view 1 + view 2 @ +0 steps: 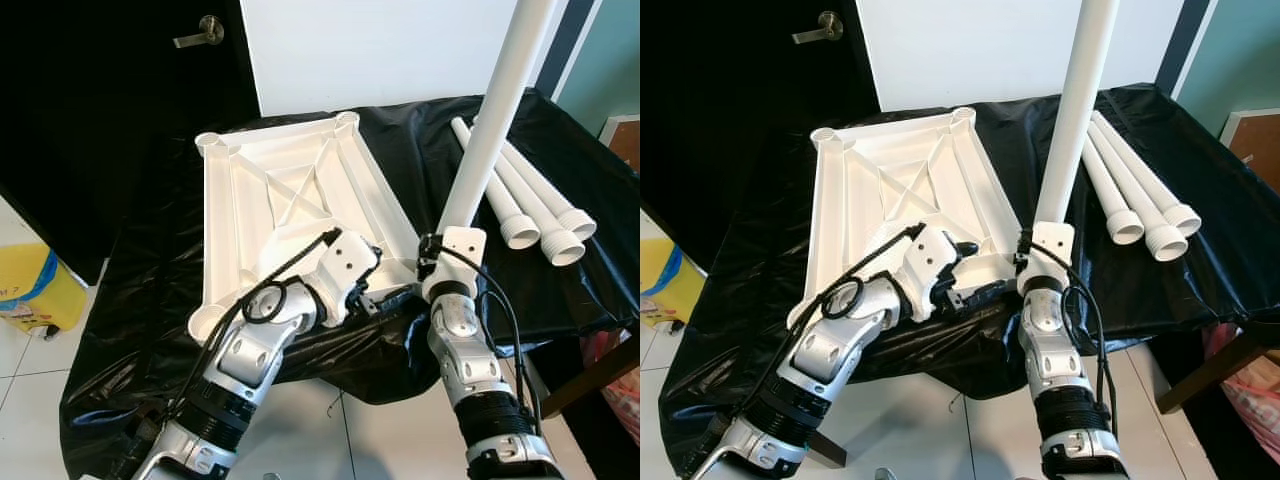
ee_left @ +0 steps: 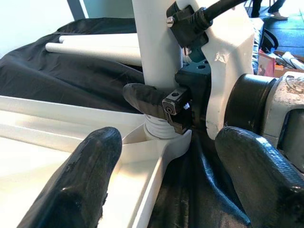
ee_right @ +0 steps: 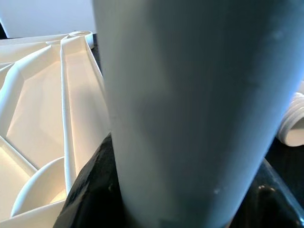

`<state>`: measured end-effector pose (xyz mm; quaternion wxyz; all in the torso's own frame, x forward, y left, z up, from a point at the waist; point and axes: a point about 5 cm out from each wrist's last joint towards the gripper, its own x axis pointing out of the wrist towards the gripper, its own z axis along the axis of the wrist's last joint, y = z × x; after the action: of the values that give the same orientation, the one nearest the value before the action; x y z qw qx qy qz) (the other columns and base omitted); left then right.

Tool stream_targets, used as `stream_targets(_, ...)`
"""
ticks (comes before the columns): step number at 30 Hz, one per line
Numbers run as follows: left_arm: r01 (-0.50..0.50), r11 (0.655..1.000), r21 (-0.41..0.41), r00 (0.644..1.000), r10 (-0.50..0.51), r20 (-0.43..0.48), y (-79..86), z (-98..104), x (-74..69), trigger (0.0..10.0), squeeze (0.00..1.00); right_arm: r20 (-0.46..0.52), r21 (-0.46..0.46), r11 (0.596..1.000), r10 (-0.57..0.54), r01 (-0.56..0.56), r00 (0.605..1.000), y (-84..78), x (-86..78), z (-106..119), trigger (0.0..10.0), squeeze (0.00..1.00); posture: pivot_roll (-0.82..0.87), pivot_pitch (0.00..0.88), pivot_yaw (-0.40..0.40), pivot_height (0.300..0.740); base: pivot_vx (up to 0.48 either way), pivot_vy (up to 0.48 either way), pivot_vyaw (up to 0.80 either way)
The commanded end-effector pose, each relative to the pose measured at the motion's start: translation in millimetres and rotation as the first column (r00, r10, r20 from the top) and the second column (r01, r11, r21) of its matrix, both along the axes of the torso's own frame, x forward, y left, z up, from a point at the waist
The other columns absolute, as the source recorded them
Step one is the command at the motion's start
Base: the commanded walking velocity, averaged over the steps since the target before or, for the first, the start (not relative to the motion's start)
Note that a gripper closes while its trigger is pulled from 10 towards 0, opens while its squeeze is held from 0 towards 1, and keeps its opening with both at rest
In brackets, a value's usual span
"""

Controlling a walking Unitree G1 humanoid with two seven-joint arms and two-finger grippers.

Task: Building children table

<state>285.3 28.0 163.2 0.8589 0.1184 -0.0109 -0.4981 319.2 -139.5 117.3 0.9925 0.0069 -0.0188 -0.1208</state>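
Right tool (image 1: 1032, 258) is gripping the long white plastic tube leg (image 1: 1072, 115) near its lower end, its black fingers (image 3: 90, 190) clamped on either side so the leg is standing nearly upright with its threaded foot sitting in the near right corner socket (image 2: 159, 142) of the upturned white plastic tabletop (image 1: 290, 190). That tabletop is lying ribbed underside up on the black-draped table (image 1: 150, 300), which is keeping all four sockets reachable from above. Left tool (image 2: 161, 190) is hovering with fingers spread just beside the same corner, apparently placed to steady the tabletop while the leg is being seated. Three more white tube legs (image 1: 530, 215) are lying side by side on the cloth, apart to the right, waiting their turn.
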Motion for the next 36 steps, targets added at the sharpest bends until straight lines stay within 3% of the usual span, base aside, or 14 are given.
stream_targets(1, 0.03, 0.999, 0.011, 1.0, -0.03, -0.011, -0.7, -4, -2.9, 10.0, 0.0, -0.1, 0.012, 0.999, -0.05, 0.051, 0.994, -6.7, -7.9, -21, 10.0, 0.0, -0.17, 0.0, 0.039, 0.74, 0.0, 0.0, 0.0)
stream_targets(7, 0.03, 0.999, 0.01, 0.999, -0.03, -0.011, -1.1, -4, -3.2, 10.0, 0.0, -0.092, 0.008, 0.999, -0.047, 0.048, 0.995, -5.8, -8.2, -19, 10.0, 0.0, -0.17, 0.0, 0.038, 0.74, 0.0, 0.0, 0.0)
stream_targets(8, 0.03, 1.0, 0.01, 1.0, -0.029, -0.011, -1.3, -4, -3.2, 10.0, 0.0, -0.086, 0.006, 0.999, -0.045, 0.046, 0.995, -6.7, -8.4, -18, 10.0, 1.0, -0.17, 0.0, 0.037, 0.74, 0.0, 0.0, 0.0)
stream_targets(17, 0.029, 1.0, 0.012, 1.0, -0.029, -0.01, -0.8, -4, -2.7, 10.0, 0.0, -0.028, -0.026, 0.999, 0.023, -0.024, 0.999, -15.6, -10.6, -10, 10.0, 1.0, -0.18, 0.0, 0.042, 0.74, 0.0, 0.0, 0.0)
stream_targets(25, 0.033, 0.999, 0.012, 0.999, -0.033, -0.009, -1.4, -3, -2.4, 10.0, 0.0, 0.006, -0.034, 0.985, 0.17, -0.169, 0.985, -20.9, -10.0, -7, 10.0, 1.0, -0.19, 0.0, 0.047, 0.74, 0.0, 0.0, 0.0)
stream_targets(26, 0.033, 0.999, 0.012, 0.999, -0.033, -0.009, -1.4, -3, -2.1, 10.0, 0.0, 0.01, -0.034, 0.977, 0.211, -0.21, 0.977, -19.9, -9.4, -7, 10.0, 0.0, -0.19, 0.0, 0.05, 0.74, 0.0, 0.0, 0.0)
stream_targets(33, 0.029, 1.0, 0.009, 1.0, -0.028, -0.008, -1.0, -2, -0.5, 10.0, 0.0, 0.014, -0.059, 0.944, 0.327, -0.326, 0.945, -23.8, -7.9, -6, 10.0, 0.0, -0.18, 0.0, 0.052, 0.74, 0.0, 0.0, 0.0)
stream_targets(35, 0.027, 1.0, 0.009, 1.0, -0.027, -0.008, -0.7, -2, -0.2, 10.0, 0.0, 0.004, -0.068, 0.925, 0.376, -0.375, 0.927, -26.5, -6.7, -7, 10.0, 0.0, -0.18, 0.0, 0.054, 0.74, 0.0, 0.0, 0.0)
stream_targets(36, 0.025, 1.0, 0.009, 1.0, -0.025, -0.008, 0.1, -1, 0.0, 10.0, 0.0, 0.002, -0.084, 0.885, 0.46, -0.458, 0.888, -29.6, -4.5, -6, 10.0, 0.0, -0.19, 0.0, 0.058, 0.74, 0.0, 0.0, 0.0)
